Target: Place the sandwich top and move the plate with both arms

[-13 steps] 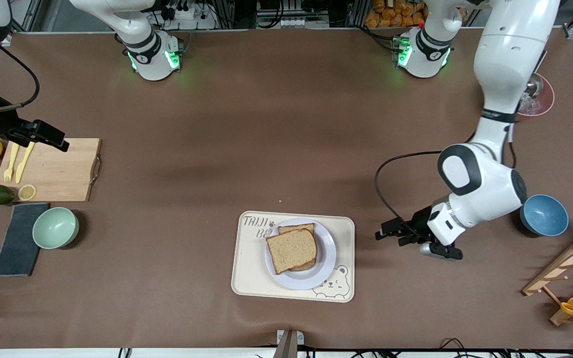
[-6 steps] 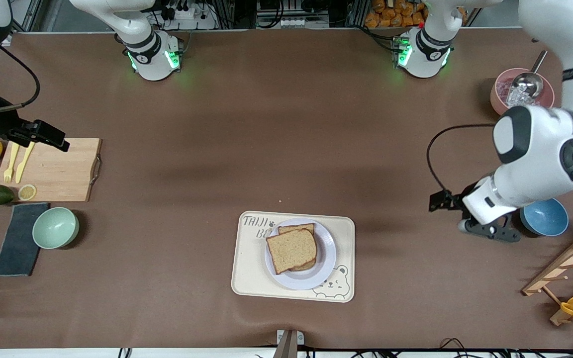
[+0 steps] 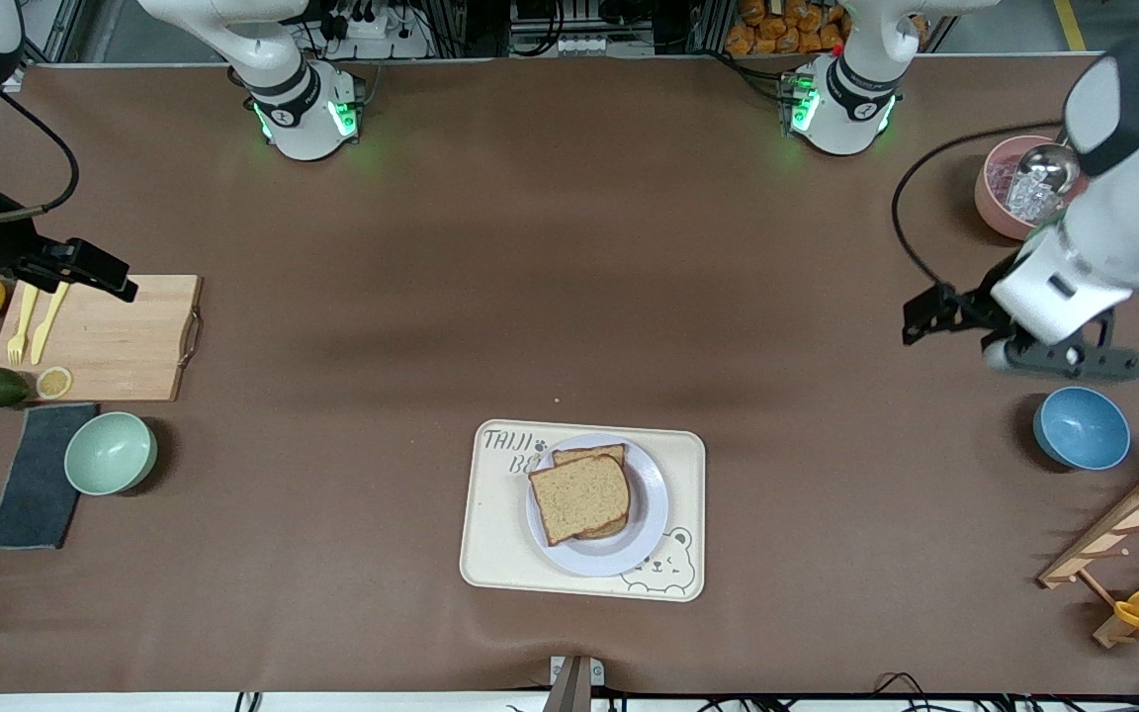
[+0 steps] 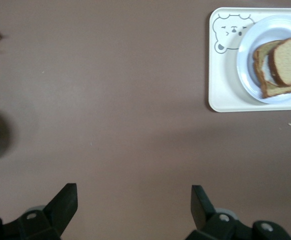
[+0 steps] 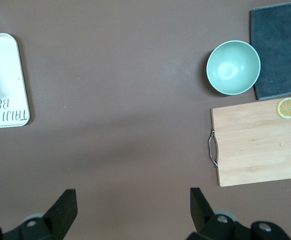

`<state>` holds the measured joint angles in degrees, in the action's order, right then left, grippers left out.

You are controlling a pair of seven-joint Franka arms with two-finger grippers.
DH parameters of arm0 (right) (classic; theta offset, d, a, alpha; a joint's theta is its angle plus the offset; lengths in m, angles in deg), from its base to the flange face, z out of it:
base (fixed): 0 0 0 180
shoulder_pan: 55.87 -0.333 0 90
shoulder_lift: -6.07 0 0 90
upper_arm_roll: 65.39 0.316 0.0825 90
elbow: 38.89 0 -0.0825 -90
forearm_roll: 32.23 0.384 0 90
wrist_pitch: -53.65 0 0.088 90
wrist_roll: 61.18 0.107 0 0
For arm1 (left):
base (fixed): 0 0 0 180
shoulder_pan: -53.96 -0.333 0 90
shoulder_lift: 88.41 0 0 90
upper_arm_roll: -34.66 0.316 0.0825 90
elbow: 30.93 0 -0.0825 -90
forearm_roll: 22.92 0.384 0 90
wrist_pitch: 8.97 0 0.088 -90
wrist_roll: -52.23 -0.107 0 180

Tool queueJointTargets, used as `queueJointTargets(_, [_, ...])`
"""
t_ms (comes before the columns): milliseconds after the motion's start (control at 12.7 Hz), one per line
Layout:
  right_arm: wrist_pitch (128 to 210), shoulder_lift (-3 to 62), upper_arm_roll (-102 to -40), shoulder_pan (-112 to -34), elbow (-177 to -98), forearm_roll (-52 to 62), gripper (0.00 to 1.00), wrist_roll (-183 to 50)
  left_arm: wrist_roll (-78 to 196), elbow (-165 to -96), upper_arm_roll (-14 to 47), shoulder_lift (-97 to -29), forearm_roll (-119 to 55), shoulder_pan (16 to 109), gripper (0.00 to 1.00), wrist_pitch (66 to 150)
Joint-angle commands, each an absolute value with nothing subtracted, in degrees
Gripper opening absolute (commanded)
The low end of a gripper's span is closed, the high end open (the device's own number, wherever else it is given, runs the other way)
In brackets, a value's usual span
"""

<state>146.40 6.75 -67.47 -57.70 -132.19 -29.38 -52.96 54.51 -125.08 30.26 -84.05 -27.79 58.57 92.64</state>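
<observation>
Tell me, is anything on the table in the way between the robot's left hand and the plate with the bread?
Nothing visible is. The left gripper, open and empty, hangs over bare table toward the left arm's end. Only brown tabletop lies between it and the plate, which sits on the tray.

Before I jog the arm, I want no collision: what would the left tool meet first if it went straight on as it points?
Probably only bare table: the open left tool faces nothing else, though its height is unclear.
</observation>
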Motion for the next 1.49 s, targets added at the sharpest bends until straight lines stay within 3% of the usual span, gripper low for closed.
queueJointTargets(0, [146.29,6.69,-66.88,-57.19,-131.79,-30.56,1.0,-53.09,55.05,-127.18,30.35,-90.51,-26.88,58.88,1.0,90.18])
queueJointTargets(707, [145.85,6.6,-66.79,-57.71,-131.79,-31.35,1.0,-53.0,53.2,-122.53,30.61,-91.05,-25.39,60.03,1.0,81.57])
queueJointTargets(1415, [146.03,6.51,-66.79,-57.98,-131.61,-31.44,1.0,-53.0,53.64,-119.97,30.18,-89.91,-20.9,59.76,1.0,81.65])
